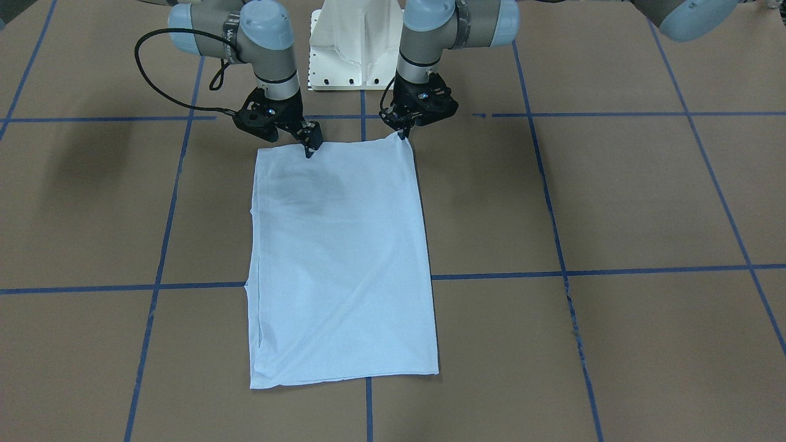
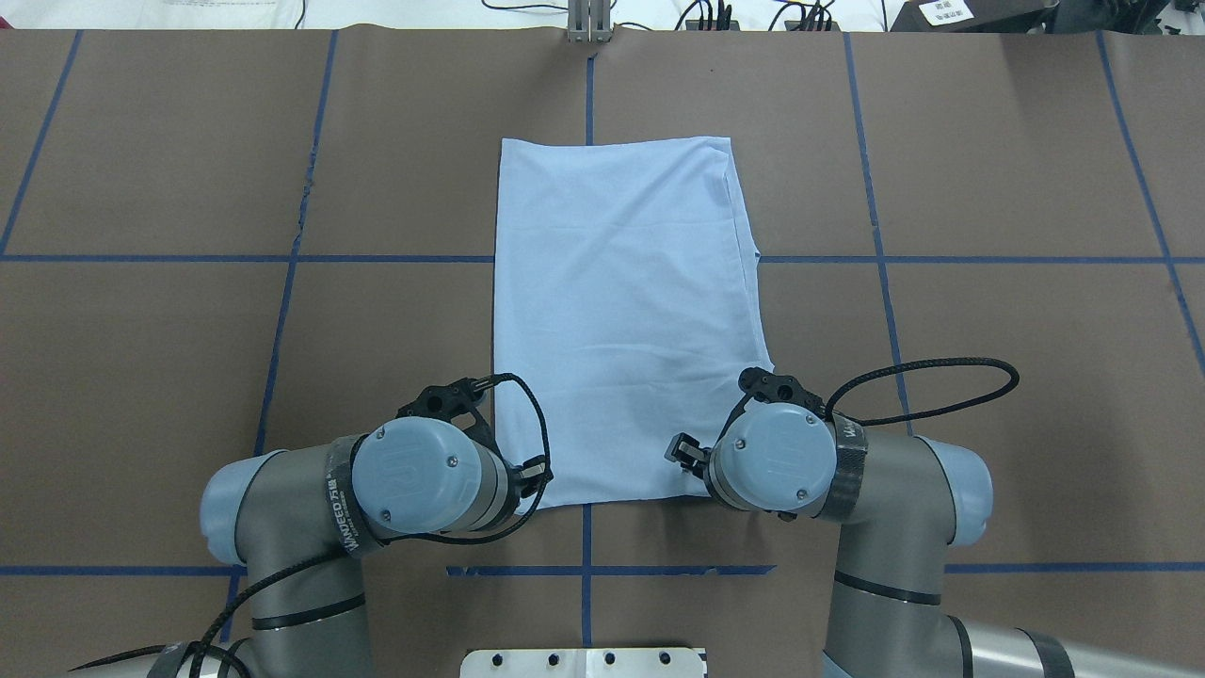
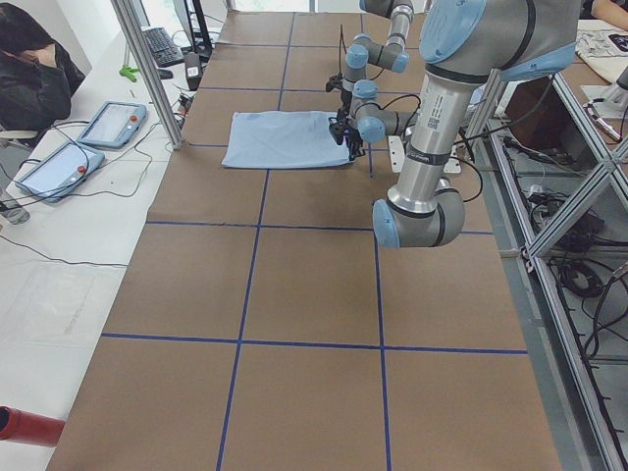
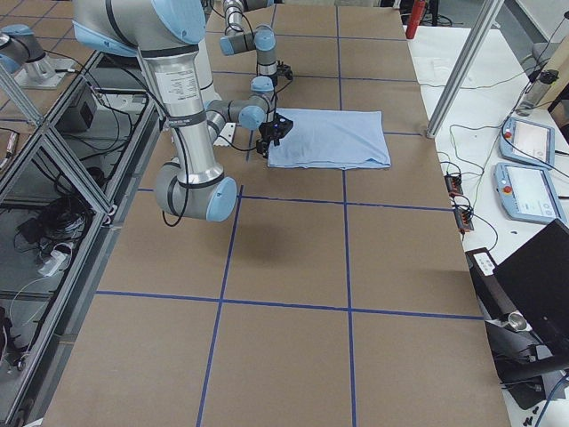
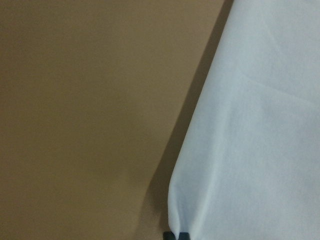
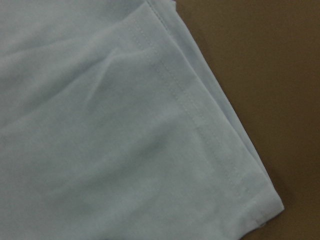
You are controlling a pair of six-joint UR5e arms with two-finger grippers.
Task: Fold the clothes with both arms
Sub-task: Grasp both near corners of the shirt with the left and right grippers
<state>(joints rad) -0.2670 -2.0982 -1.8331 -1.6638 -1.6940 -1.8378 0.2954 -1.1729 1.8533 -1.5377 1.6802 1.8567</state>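
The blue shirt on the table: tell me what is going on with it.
The robot is folding a light blue T-shirt, which lies on the brown table already narrowed into a long rectangle. Both grippers are at its edge nearest the robot. The left gripper pinches one corner, slightly raised. The right gripper is down at the same edge, in from the other corner; whether it grips the cloth cannot be told.

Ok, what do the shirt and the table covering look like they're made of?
T-shirt: light blue soft knit, probably cotton jersey, matte; it lies in soft creases and shows a stitched hem in the right wrist view. Table covering: brown and matte, like kraft paper or thin board; the pictures leave that open. Grid lines: apparently blue adhesive tape, its edges ragged in places.
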